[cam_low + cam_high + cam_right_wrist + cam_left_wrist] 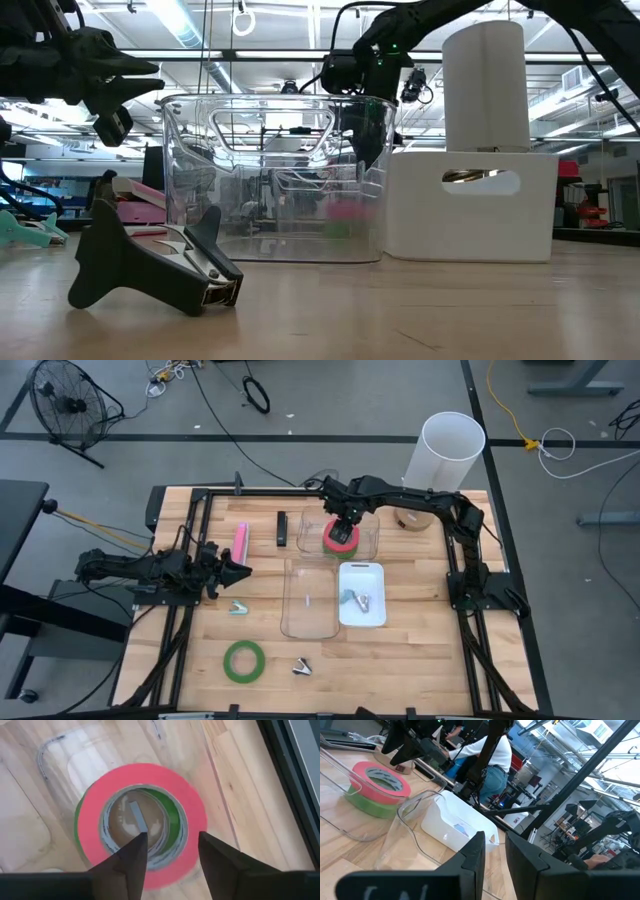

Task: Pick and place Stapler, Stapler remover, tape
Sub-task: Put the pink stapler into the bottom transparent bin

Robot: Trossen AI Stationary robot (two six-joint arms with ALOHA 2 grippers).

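The right gripper hangs directly over the red-pink tape ring, which lies stacked on a green tape ring inside a clear bin at the far middle of the table. In the right wrist view its two dark fingers stand apart, framing the near side of the pink ring – they grip nothing, and only a sliver of the green ring under it shows. The left gripper waits at the left side of the table, its fingers parted by a narrow gap and empty, pointing toward the bins. A second clear bin sits just in front of the first, and a white tray beside it holds a small metallic item that is hard to make out. Another green tape ring lies flat on the near part of the table, well apart from the bins. Near it sits a dark staple remover – in the low view it fills the foreground, jaws spread. A pink stapler lies on the far left of the table, with a black stapler just beside it, and a small teal staple remover rests in front of the left gripper. A white cylinder stands at the far right corner.
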